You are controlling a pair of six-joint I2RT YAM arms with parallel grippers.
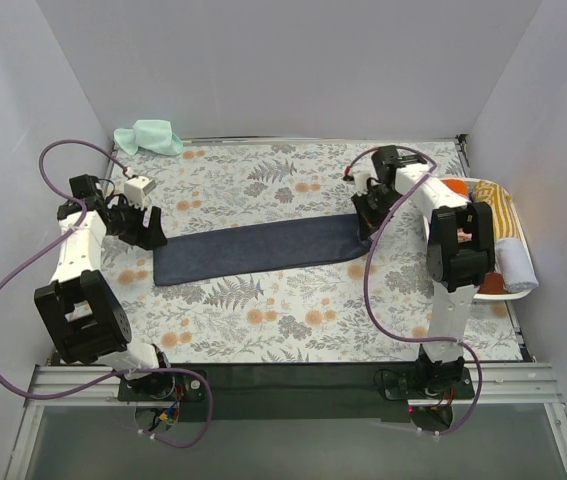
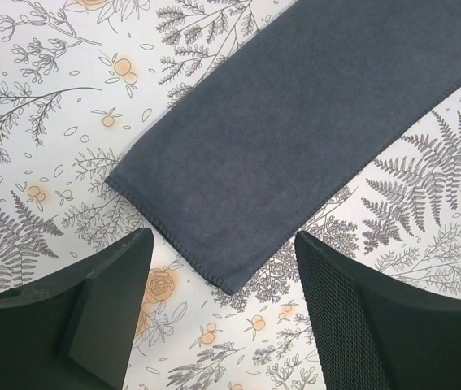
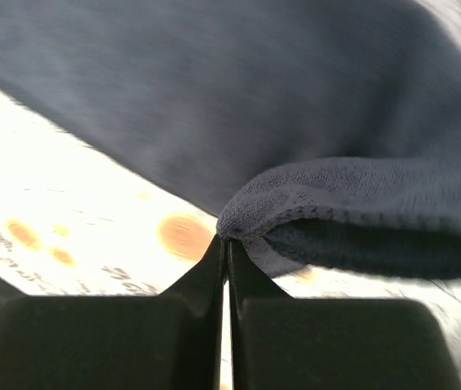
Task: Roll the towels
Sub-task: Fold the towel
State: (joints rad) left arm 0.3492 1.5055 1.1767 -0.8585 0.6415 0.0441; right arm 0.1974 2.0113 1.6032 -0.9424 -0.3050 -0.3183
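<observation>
- No legible text, label, brand, number or sign is showing in any view.
- Pale marking on the orange towel is appearing too small to read.

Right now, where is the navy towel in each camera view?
Top external: navy towel across the middle of the floral covering.
Left wrist: upper right to centre, ending before the open left gripper.
Right wrist: fills the top, edge pinched by right gripper.
Shared landmark: the floral covering.

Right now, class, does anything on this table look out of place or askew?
The mint green terry towel lies crumpled at the far left corner, mostly past the edge of the floral table covering, while the dark navy towel lies flat mid-table.
</observation>
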